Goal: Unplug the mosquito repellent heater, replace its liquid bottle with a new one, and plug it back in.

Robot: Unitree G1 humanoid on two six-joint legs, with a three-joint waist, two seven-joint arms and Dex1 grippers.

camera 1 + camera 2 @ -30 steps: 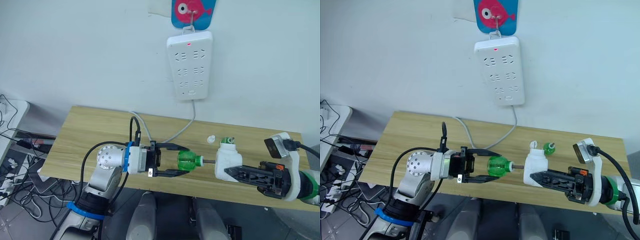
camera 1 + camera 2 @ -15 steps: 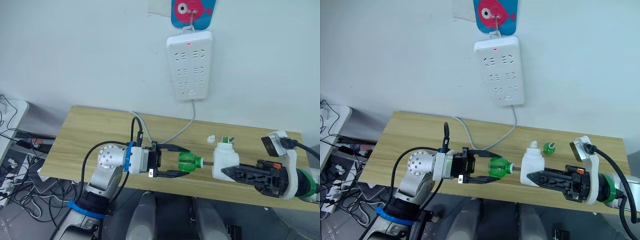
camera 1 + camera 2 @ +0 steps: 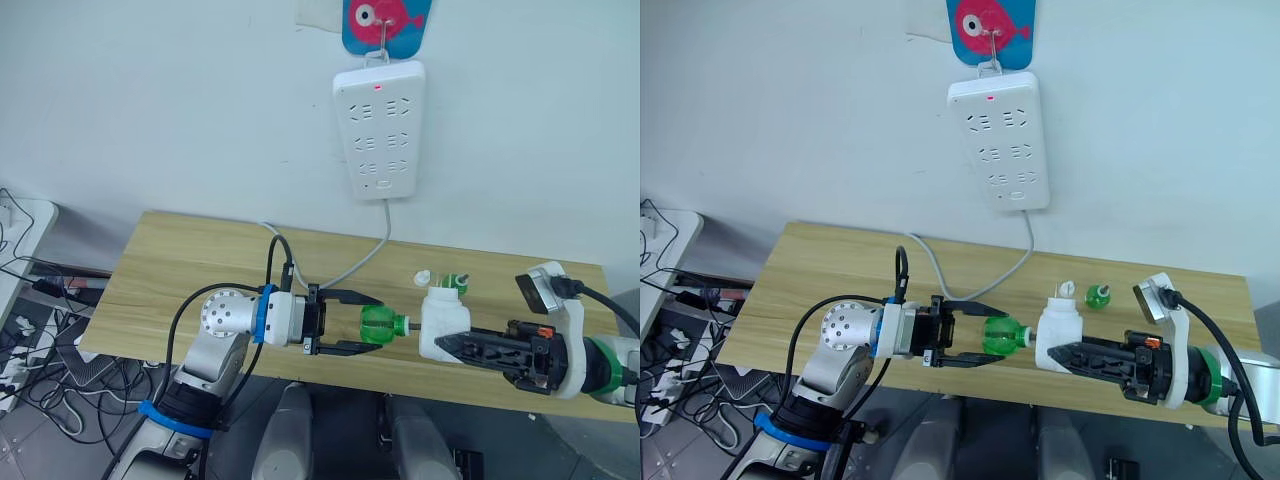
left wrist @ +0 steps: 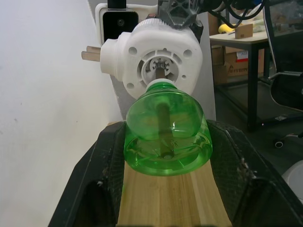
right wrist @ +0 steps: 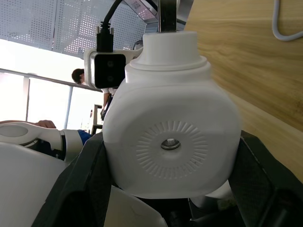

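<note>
I am holding the small white rounded plastic mosquito repellent heater [image 3: 444, 322] clamped between the two black fingers of my right hand [image 3: 450, 345], above the front part of the pale wooden surface [image 3: 180, 270], and my left hand [image 3: 362, 322] is gripping a clear green plastic liquid bottle [image 3: 379, 324] by its wide body, neck pointing toward the heater. The two are lined up end to end: the bottle's thin wick is reaching into the round socket in the heater's underside, as my left wrist view shows, while the white neck is sitting just short of that opening. I am judging this as the bottle-joining step, with the heater unplugged and the white multi-socket power strip [image 3: 378, 128] on the wall well beyond both hands. The next move is calling for me to keep both axes in line, press the neck home and turn the bottle, without crushing its thin wall. Just past my right hand a second small green bottle [image 3: 456, 281] and a little white cap [image 3: 422, 277] are standing on the surface. I am unable to tell whether the bottle in my grip is the new one or the old one, whether any thread has caught, or how much liquid is inside; the heater's plug prongs are only partly visible.
</note>
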